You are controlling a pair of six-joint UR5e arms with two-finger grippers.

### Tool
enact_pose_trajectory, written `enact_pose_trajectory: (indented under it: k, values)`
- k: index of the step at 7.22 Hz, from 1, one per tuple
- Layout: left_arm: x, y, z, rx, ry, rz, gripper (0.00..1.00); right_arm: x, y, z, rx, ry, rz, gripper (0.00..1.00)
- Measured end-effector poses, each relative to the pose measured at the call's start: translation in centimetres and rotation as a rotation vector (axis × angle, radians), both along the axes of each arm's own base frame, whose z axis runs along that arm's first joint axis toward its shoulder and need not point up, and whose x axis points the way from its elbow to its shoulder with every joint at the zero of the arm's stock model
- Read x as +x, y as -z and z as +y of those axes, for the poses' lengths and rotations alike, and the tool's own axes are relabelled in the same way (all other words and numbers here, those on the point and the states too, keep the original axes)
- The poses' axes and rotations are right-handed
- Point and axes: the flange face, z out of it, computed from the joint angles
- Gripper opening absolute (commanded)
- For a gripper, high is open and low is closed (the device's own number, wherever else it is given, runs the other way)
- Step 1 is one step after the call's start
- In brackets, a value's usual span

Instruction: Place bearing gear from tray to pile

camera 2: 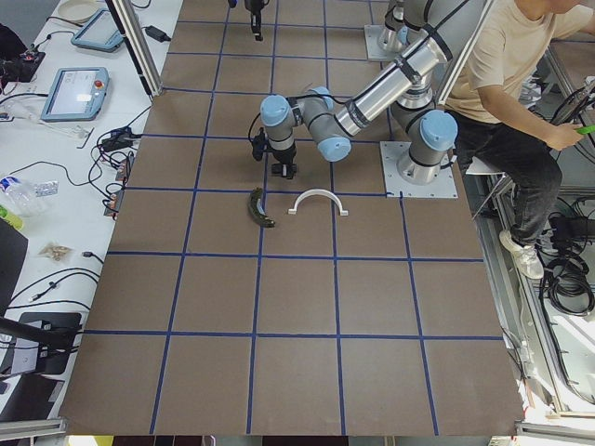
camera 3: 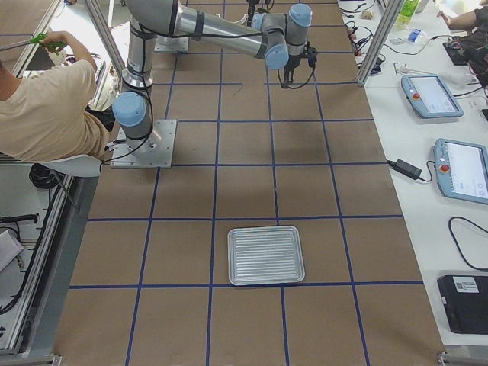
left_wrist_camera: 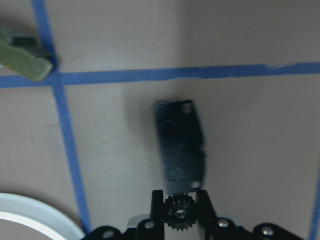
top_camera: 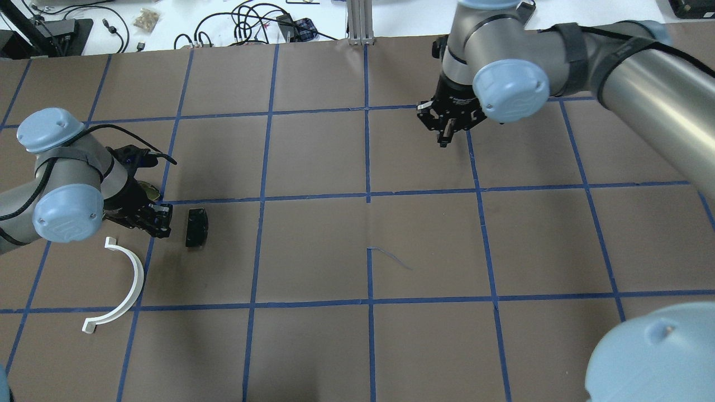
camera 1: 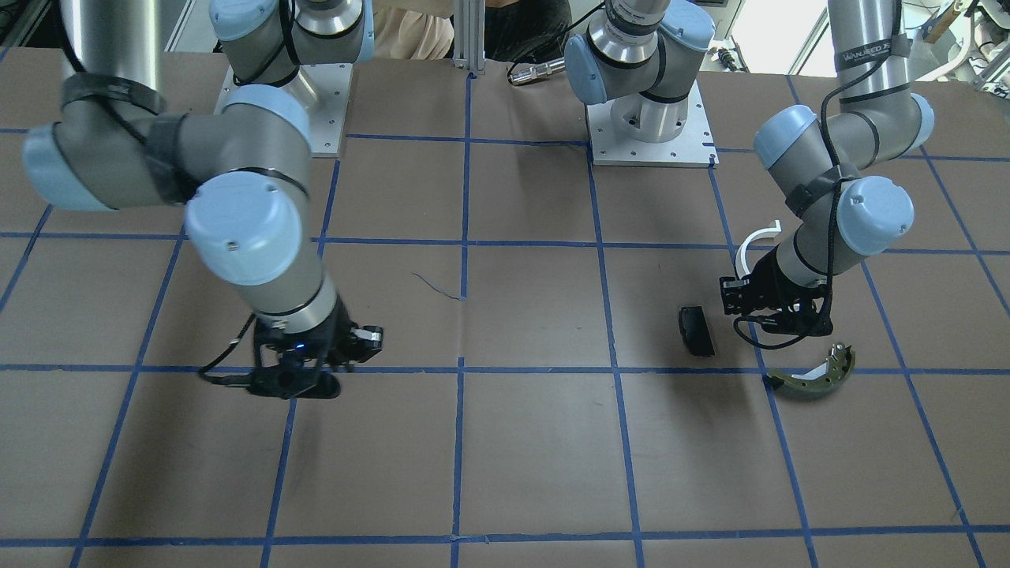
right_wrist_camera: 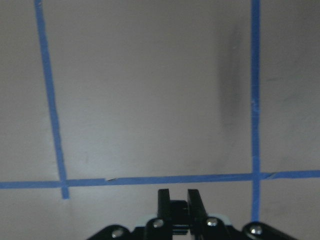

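Black on black, the bearing gear (left_wrist_camera: pixel 176 216) is easy to miss. It sits clamped by its teeth between the two fingers of the left pincer (left_wrist_camera: pixel 179 202), with its bore facing the wrist camera. The pincer hangs over the table (top_camera: pixel 424 240) at the pile, just at the near end of the flat brake pad (left_wrist_camera: pixel 180 145) in the wrist view. The white half-ring (top_camera: pixel 125 282) lies close by on one side and the olive brake shoe (camera 1: pixel 813 375) on the other. The ribbed metal tray (camera 3: pixel 265 254) lies well apart, towards the table's other end. The carry looks done, and the set-down is what is left.

To do that well, bring the pincer straight down until the gear is almost on the paper or the pad, then part the fingers. A toothed wheel let go from height is likely to bounce or roll out of the group. Keep its flat face down, as it seems to be held now, so it lands on that face and not on its rim. Part the fingers only a little and lift straight up, so neither one knocks the pad.

The right pincer (right_wrist_camera: pixel 178 197) hangs over bare table far off, its fingers closed on a small black part. It is moving, with that part in its grip.
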Motion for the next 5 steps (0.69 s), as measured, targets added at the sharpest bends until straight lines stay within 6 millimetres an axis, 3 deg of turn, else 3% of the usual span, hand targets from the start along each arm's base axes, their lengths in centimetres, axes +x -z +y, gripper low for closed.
enact_pose_trajectory:
  k: [1,3,5]
  values:
    - [0.1,0.3,0.1,0.001,0.007,0.003,1.0,4.4,1.2,1.7,0.02,0.015,-0.025,0.0]
    - [0.1,0.1,0.0,-0.006,0.019,0.002,1.0,11.3,4.4,3.9,0.025,0.05,-0.069,0.0]
    - [-0.6,-2.1,-0.8,-0.048,0.028,-0.018,1.0,15.1,8.3,5.1,0.029,0.064,-0.075,0.0]
